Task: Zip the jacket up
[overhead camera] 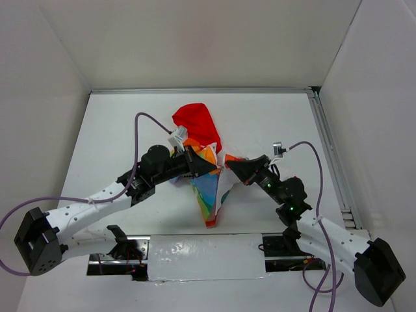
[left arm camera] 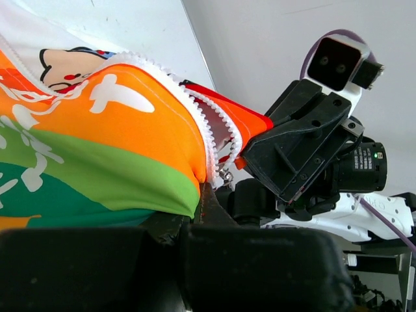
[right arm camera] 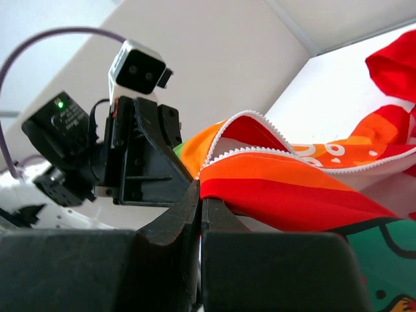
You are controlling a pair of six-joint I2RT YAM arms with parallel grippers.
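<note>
The jacket (overhead camera: 207,175) is lifted off the table between my two grippers. Its red hood (overhead camera: 195,123) lies behind, and a rainbow-striped panel hangs down to the table. The front is open, with two rows of white zipper teeth (left arm camera: 205,140) apart. My left gripper (overhead camera: 197,166) is shut on the orange and green edge of the jacket (left arm camera: 110,149) next to the teeth. My right gripper (overhead camera: 232,166) is shut on the red and orange edge (right arm camera: 292,188). The two grippers face each other a short way apart. A small metal zipper part (left arm camera: 226,175) hangs by the left fingers.
The white table (overhead camera: 117,130) is walled in white on three sides, with a metal rail (overhead camera: 328,149) along its right edge. A taped strip (overhead camera: 205,257) covers the near edge between the arm bases. Purple cables loop from both arms.
</note>
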